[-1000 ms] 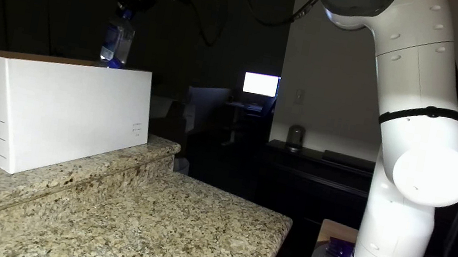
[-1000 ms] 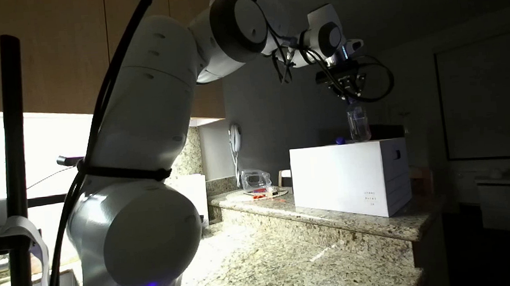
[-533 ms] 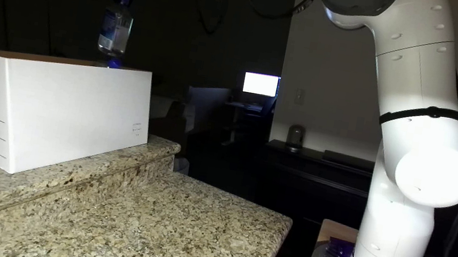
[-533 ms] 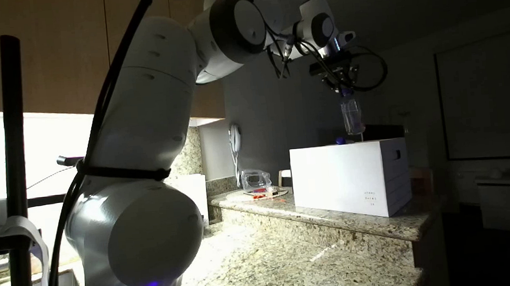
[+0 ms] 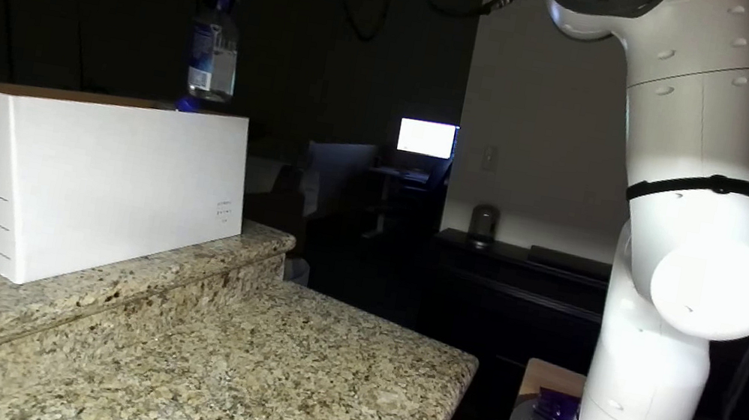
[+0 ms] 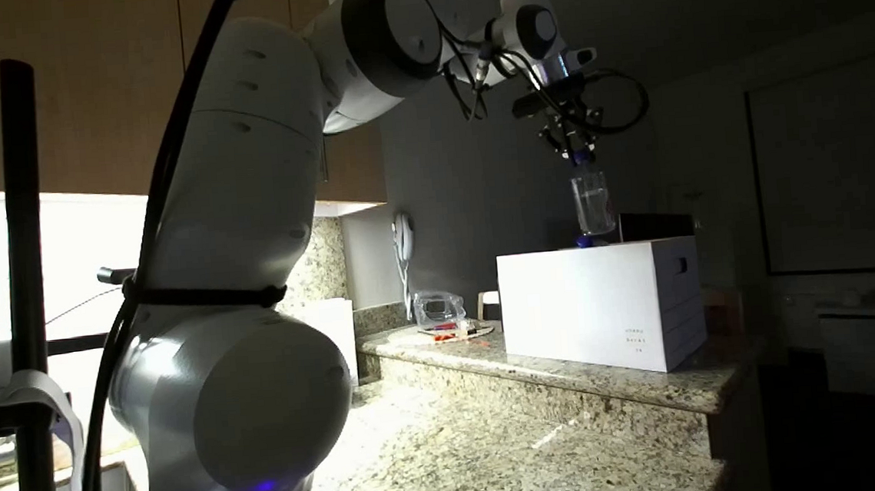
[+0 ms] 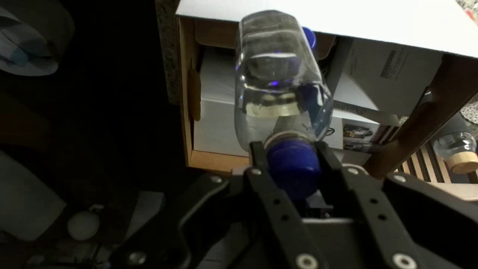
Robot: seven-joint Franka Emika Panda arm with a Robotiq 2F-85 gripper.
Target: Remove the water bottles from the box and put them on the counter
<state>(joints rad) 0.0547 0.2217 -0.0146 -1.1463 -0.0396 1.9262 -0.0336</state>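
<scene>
A large white cardboard box (image 5: pixel 119 190) with an open top stands on the upper level of a speckled beige-and-grey granite tabletop (image 5: pixel 285 378); the lower level runs along the box's long printed side. Above the box, a black pincer (image 7: pixel 290 152) pinches the blue cap (image 7: pixel 293 168) of a clear plastic water bottle (image 7: pixel 280 89) between its two fingers. The bottle hangs close to upright, its base just clear of the box's rim in both exterior views, its blue-and-white label (image 5: pixel 202 56) facing out in an exterior view. A second blue cap (image 5: pixel 187 104) shows at the box's rim, near the held bottle's base. In the wrist view, printed white cartons (image 7: pixel 388 74) sit inside the box, and a wooden-stoppered clear bottle (image 7: pixel 453 144) is outside it, past an end wall. Along the tabletop, well apart from the box, are a clear plastic package (image 6: pixel 440 309) and a round mat (image 6: pixel 405 338) with small red objects (image 6: pixel 444 337). A white robot arm (image 5: pixel 698 142) stands well apart from the box. A lit screen (image 5: pixel 426 137) glows far beyond the box.
</scene>
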